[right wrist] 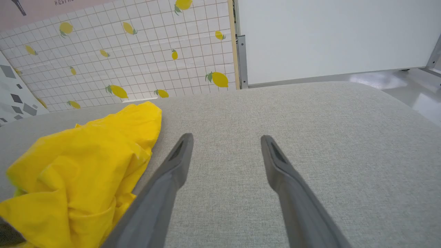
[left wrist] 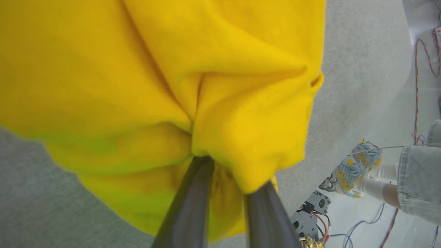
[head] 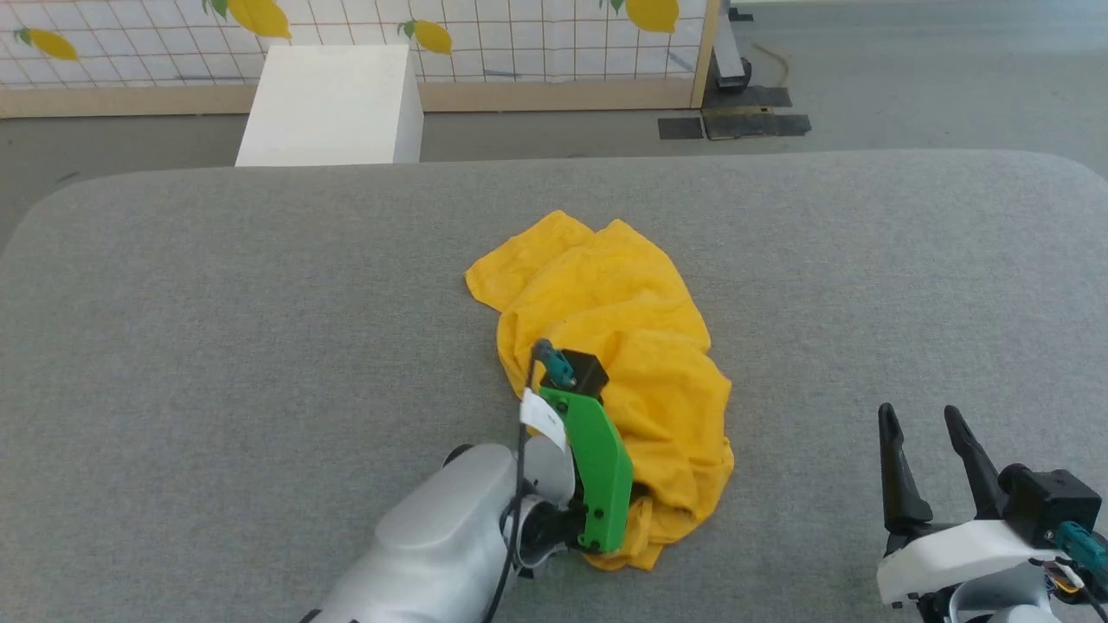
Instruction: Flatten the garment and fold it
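- The garment (head: 606, 294) lies crumpled in a long heap near the middle of the table, running from the far centre toward the near edge. The cloth that shows is plain mustard-yellow.
- Its surface is thrown into broad soft folds and creases. A rounded lobe sticks out at the far left end, and a stitched hem shows at the edge in the left wrist view.
- The table (head: 260, 303) is wide, covered in grey fabric, with rounded far corners.
- Beyond it are a grey floor (head: 909, 86) and a white tiled wall (head: 519, 43) printed with lemons. A white box (head: 333, 104) stands against the wall.
- The left gripper (left wrist: 227, 179) reaches over the near end of the heap, its fingers pinched on a bunched fold of the garment.
- The right gripper (head: 919, 415) hovers over bare table well to the right of the cloth, fingers spread wide and holding nothing.
- A person's patterned shoe (left wrist: 355, 168) and denim leg (left wrist: 418, 179) show beside the table.
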Tool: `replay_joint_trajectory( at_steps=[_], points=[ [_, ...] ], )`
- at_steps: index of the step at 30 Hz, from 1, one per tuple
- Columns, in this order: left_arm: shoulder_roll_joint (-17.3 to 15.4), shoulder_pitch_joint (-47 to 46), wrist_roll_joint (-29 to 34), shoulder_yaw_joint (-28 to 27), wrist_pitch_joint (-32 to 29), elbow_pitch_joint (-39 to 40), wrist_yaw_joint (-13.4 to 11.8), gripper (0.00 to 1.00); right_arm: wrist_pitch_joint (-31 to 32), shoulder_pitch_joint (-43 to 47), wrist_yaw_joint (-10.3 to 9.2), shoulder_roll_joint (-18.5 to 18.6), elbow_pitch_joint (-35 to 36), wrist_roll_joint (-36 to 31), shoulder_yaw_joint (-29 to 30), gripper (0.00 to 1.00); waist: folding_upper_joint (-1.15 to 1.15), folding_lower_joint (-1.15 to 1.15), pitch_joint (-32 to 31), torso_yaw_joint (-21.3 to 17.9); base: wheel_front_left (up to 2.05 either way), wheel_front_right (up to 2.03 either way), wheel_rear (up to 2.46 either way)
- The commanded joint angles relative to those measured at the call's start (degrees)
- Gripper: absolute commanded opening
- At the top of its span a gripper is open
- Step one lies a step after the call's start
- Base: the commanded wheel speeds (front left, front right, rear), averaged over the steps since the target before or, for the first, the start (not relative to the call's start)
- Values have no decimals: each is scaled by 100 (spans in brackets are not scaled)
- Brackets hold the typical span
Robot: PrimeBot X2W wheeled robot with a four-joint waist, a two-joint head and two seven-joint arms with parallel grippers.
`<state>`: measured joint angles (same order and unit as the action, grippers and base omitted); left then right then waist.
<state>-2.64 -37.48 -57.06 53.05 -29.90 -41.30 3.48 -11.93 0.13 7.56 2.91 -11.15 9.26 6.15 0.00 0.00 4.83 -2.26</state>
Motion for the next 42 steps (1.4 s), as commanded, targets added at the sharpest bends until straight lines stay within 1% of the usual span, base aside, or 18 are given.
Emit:
replay_joint_trajectory(
  at_steps=[1, 2, 6, 9, 13, 15, 16, 18, 19, 21, 23, 26, 29, 31, 33, 36, 38, 42],
  points=[
    [-24, 34, -208, -98, 52, 50, -51, 49, 2, 59, -8, -3, -7, 62, -10, 100, 0, 0, -72, 61, 0, 0, 0],
    [-24, 26, -399, -211, 87, 125, -61, 100, 0, 84, -8, -3, -12, 70, -6, 100, 0, 0, -119, 97, 0, 0, 0],
    [-24, -123, -1121, -844, 364, 491, -63, 100, -4, 163, -8, -3, -32, 94, 32, 100, 0, 0, -293, 252, 0, 0, 0],
    [-136, -263, -1407, -1367, 711, 722, -13, 100, -2, 218, -8, -3, -43, 79, 50, 100, 0, 0, -440, 365, 0, 0, 0],
    [-597, -368, -1326, -2176, 1973, 1085, 43, 100, 15, 243, -8, -3, -22, 147, 65, 100, 0, 0, -580, 473, 0, 0, 0],
    [-809, -271, -1247, -2490, 2557, 1240, 59, 100, 28, 239, -8, -3, -2, 155, 74, 100, 0, 0, -612, 513, 0, 0, 0],
    [-960, -223, -1079, -2538, 2803, 1283, 28, 100, 27, 237, -8, -3, 8, 156, 87, 100, 0, 0, -633, 536, 0, 0, 0],
    [-1217, -43, -801, -2672, 3329, 1396, -74, 100, 28, 233, -8, -3, 41, 146, 114, 100, 0, 0, -651, 567, 0, 0, 0],
    [-1370, 77, -586, -2735, 3676, 1461, -178, 100, 32, 239, -8, -3, 61, 147, 130, 100, 0, 0, -656, 584, 0, 0, 0],
    [-1564, 355, -275, -2803, 4142, 1592, -357, 100, 37, 261, -8, -3, 95, 154, 156, 100, 0, 0, -667, 611, 0, 0, 0],
    [-1800, 694, 221, -2746, 4359, 1721, -620, 100, 52, 284, -8, -3, 124, 157, 169, 100, 0, 0, -667, 620, 0, 0, 0],
    [-1988, 1260, 876, -2824, 4475, 2036, -1007, 100, 104, 313, -8, -3, 164, 154, 198, 100, 0, 0, -632, 631, 0, 0, 0],
    [-1965, 1915, 1589, -3109, 4486, 2572, -1329, 100, 196, 328, -8, -3, 179, 165, 250, 100, 0, 0, -545, 634, 0, 0, 0],
    [-1841, 2326, 1938, -3248, 4487, 2865, -1426, 100, 291, 327, -8, -3, 167, 165, 246, 100, 0, 0, -493, 638, 0, 0, 0],
    [-1699, 2663, 2249, -3366, 4488, 3113, -1465, 100, 401, 317, -8, -3, 160, 171, 241, 100, 0, 0, -437, 646, 0, 0, 0],
    [-1433, 3049, 2497, -3587, 4488, 3350, -1485, 100, 636, 230, -8, -3, 142, 199, 197, 100, 0, 0, -333, 653, 0, 0, 0],
    [-1288, 3190, 2656, -3718, 4489, 3468, -1452, 100, 943, 47, -8, -3, 92, 186, 95, 100, 0, 0, -252, 657, 0, 0, 0],
    [-1019, 3343, 2839, -3908, 4489, 3549, -1323, 100, 1794, -595, -8, 2, 54, -1, -215, 100, 0, 0, -60, 710, 0, 0, 0]
  ],
)
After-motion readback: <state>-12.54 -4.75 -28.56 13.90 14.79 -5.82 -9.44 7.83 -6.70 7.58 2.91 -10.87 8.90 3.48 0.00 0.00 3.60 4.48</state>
